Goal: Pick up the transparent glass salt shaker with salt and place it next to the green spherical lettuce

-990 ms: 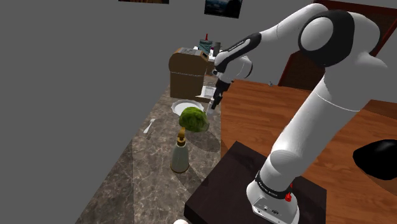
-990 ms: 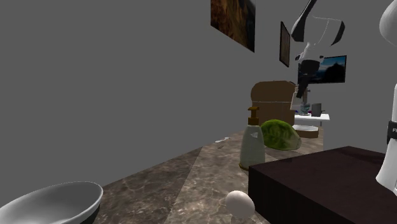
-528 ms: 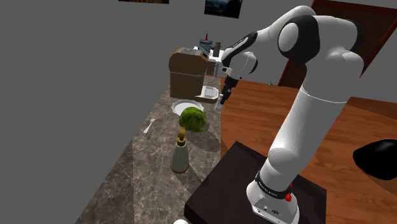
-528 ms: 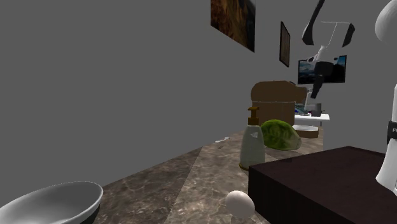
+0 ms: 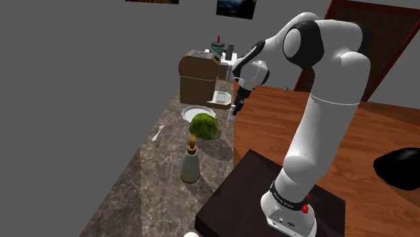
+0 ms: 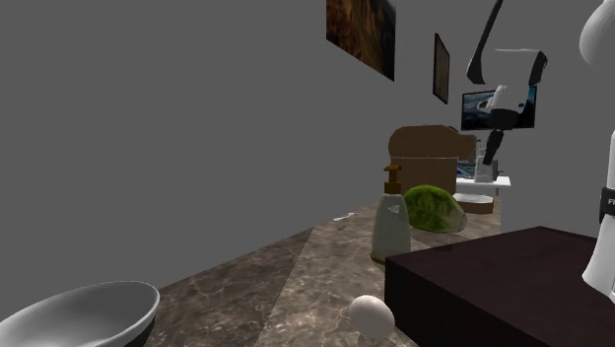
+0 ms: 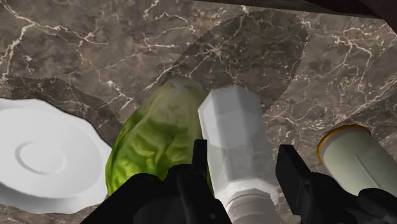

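My gripper [image 7: 242, 156] is shut on the clear salt shaker [image 7: 234, 143], whose faceted body stands between the two fingers. Beneath it lies the green round lettuce [image 7: 153, 140] on the dark marble counter [image 7: 76, 44]. From the shoulder view, the gripper [image 5: 237, 104] hangs in the air just beyond the lettuce [image 5: 204, 126], toward the view's right. Across in the second exterior view the gripper [image 6: 485, 163] sits above and right of the lettuce [image 6: 434, 209].
A white plate [image 5: 195, 113] lies behind the lettuce. A soap bottle [image 5: 190, 161] stands in front of it. A brown box [image 5: 196, 77] is at the counter's far end, a fork [image 5: 157, 134] near the wall. A wooden floor lies beside the counter.
The gripper with the shaker has drifted toward the right in both exterior views. The arm's elbow has swung left. The lettuce, bottle and plate have stayed put.
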Controlling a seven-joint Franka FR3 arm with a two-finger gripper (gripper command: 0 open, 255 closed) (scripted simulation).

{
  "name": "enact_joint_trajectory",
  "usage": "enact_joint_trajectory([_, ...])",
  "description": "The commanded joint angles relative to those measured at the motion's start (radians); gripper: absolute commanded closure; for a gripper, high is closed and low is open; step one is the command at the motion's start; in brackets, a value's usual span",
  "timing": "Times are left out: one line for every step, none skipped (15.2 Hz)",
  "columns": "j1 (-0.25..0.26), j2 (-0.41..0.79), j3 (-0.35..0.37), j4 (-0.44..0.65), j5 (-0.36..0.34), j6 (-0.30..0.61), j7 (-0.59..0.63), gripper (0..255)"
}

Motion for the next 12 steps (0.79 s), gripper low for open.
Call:
enact_joint_trajectory([-0.004, 0.024, 0.005, -0.004, 0.024, 0.019, -0.021, 255])
enact_joint_trajectory([-0.006, 0.035, 0.008, -0.006, 0.035, 0.028, -0.031, 255])
enact_joint_trajectory([-0.008, 0.046, 0.011, -0.008, 0.046, 0.037, -0.041, 255])
enact_joint_trajectory([-0.010, 0.057, 0.014, -0.009, 0.058, 0.046, -0.051, 255])
enact_joint_trajectory([-0.013, 0.068, 0.018, -0.011, 0.069, 0.055, -0.061, 255])
enact_joint_trajectory([-0.015, 0.079, 0.022, -0.012, 0.081, 0.063, -0.071, 255])
enact_joint_trajectory([-0.018, 0.091, 0.026, -0.013, 0.093, 0.072, -0.081, 255])
enact_joint_trajectory([-0.021, 0.103, 0.030, -0.013, 0.105, 0.080, -0.091, 255])
enact_joint_trajectory([-0.024, 0.114, 0.034, -0.014, 0.117, 0.088, -0.102, 255])
enact_joint_trajectory([-0.027, 0.126, 0.039, -0.014, 0.129, 0.096, -0.112, 255])
enact_joint_trajectory([-0.030, 0.138, 0.044, -0.014, 0.142, 0.104, -0.122, 255])
enact_joint_trajectory([-0.034, 0.150, 0.049, -0.014, 0.154, 0.112, -0.132, 255])
